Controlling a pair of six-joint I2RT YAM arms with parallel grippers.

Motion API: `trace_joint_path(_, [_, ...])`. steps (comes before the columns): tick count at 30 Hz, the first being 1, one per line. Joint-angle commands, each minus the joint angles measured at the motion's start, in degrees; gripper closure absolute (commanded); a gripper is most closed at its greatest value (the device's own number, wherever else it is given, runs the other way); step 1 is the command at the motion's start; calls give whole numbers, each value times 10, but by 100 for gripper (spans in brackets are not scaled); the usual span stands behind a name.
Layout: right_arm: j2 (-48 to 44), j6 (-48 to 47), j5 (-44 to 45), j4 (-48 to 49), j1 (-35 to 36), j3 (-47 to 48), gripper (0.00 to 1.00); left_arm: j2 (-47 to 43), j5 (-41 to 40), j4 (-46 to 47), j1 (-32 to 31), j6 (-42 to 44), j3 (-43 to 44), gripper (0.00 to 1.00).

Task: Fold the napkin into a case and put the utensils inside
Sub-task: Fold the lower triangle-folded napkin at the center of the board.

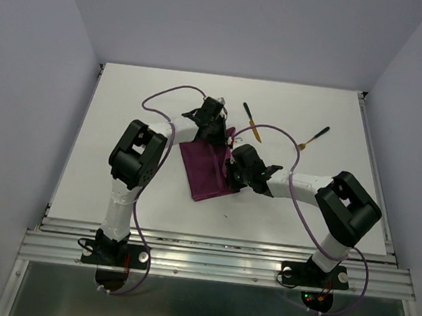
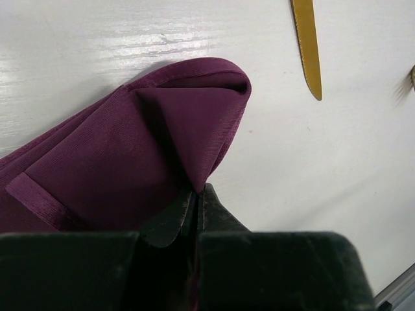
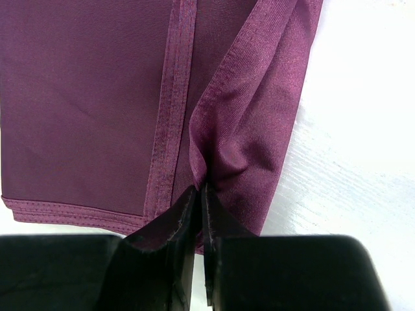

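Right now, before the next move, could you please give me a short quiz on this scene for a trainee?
1. True or false: the black-handled gold knife and the matching utensil lie inside the folded magenta-purple cloth napkin.
2. What does the left end effector pinch? A) the knife B) the napkin C) nothing
3. Fill in: the right end effector is shut on the ____.
Key: 1 false, both lie on the white table; 2 B; 3 napkin.
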Motion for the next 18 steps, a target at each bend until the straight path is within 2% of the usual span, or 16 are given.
trace_joint_path(1, [9,-7,8,-31,6,1,85,-36,-2,-3,2,14,-8,95])
trace_joint_path(3, [3,-4,11,-32,6,1,79,-37,6,0,4,16,-13,100])
trace_joint_path(7, [-15,4,23,-33,6,2,66,-40,29,24,10,16,-35,100])
trace_joint_path(11, [-38,19,33,-32,6,4,42,-51,60,59,18,15,-69,100])
trace_joint_path(18, [-72,40,19,-29,-5,16,41,-65,106,107,33,8,-108,100])
